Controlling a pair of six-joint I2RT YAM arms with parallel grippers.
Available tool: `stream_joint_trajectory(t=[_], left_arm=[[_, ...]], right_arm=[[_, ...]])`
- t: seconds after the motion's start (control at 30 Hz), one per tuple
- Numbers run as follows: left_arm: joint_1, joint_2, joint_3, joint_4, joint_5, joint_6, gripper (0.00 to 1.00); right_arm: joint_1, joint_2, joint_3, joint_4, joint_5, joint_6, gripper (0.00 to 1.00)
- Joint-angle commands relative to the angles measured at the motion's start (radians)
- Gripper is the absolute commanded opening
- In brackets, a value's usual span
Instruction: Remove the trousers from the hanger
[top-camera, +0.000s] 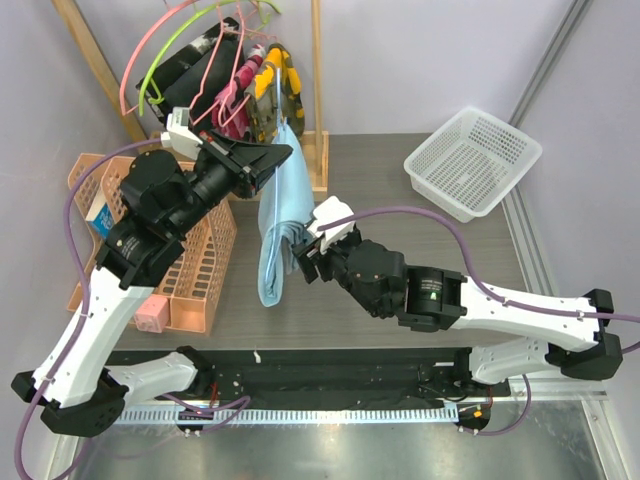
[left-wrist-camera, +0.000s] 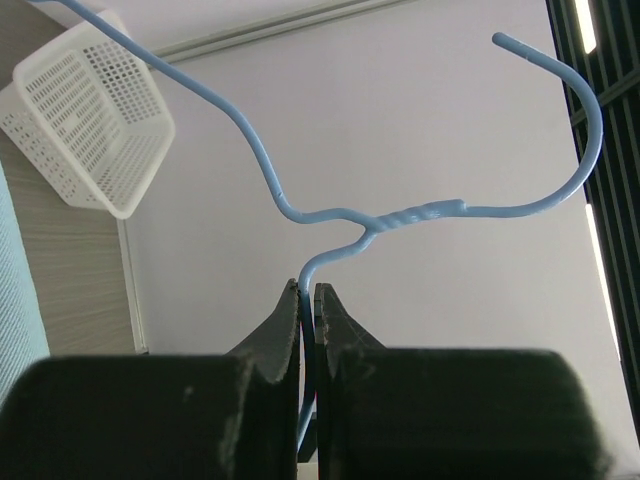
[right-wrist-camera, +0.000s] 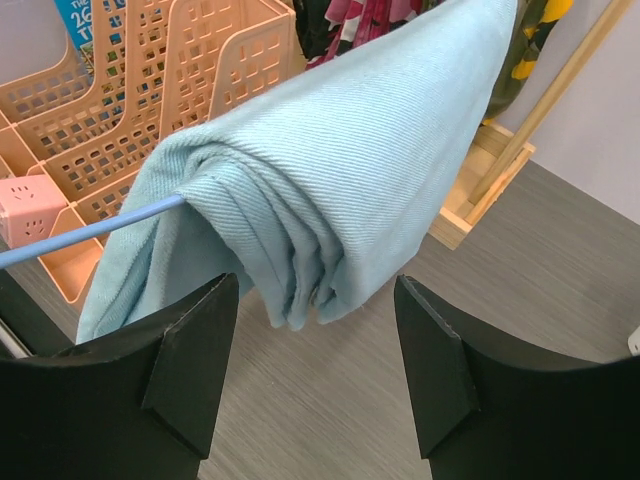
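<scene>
The light sky-blue trousers (top-camera: 280, 230) hang folded over the bar of the thin light-blue wire hanger (left-wrist-camera: 400, 215), held above the table. My left gripper (top-camera: 268, 158) is shut on the hanger's wire just below the twisted neck (left-wrist-camera: 308, 300). My right gripper (top-camera: 312, 252) is open, right beside the trousers' lower right edge. In the right wrist view the trousers (right-wrist-camera: 330, 170) bunch just ahead of the open fingers (right-wrist-camera: 195, 340), not touching them, and the hanger's bar (right-wrist-camera: 90, 230) pokes out to the left.
Orange slotted baskets (top-camera: 195, 270) stand at the left. A wooden rack (top-camera: 300, 60) at the back holds pink and lime-green hangers with dark and camouflage garments. A white mesh basket (top-camera: 470, 160) sits at the back right.
</scene>
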Motion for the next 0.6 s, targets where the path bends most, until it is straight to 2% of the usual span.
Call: stream_joint_trajectory(t=[0.0,0.2,0.57], left_arm=[[-0.001,-0.057,0.047,0.221,-0.016,-0.009,0.0],[-0.001,-0.062,0.05,0.213,-0.01,-0.019,0.0],[-0.001,-0.081,0.047,0.197,-0.01,-0.02,0.0]], right_arm=[[0.005,0.018,-0.003,0.106,-0.018,-0.031,0.7],[0.002,0.044,0.011,0.117,-0.011,-0.03,0.76],[-0.046,0.084,0.046,0.109,0.014,-0.074,0.75]])
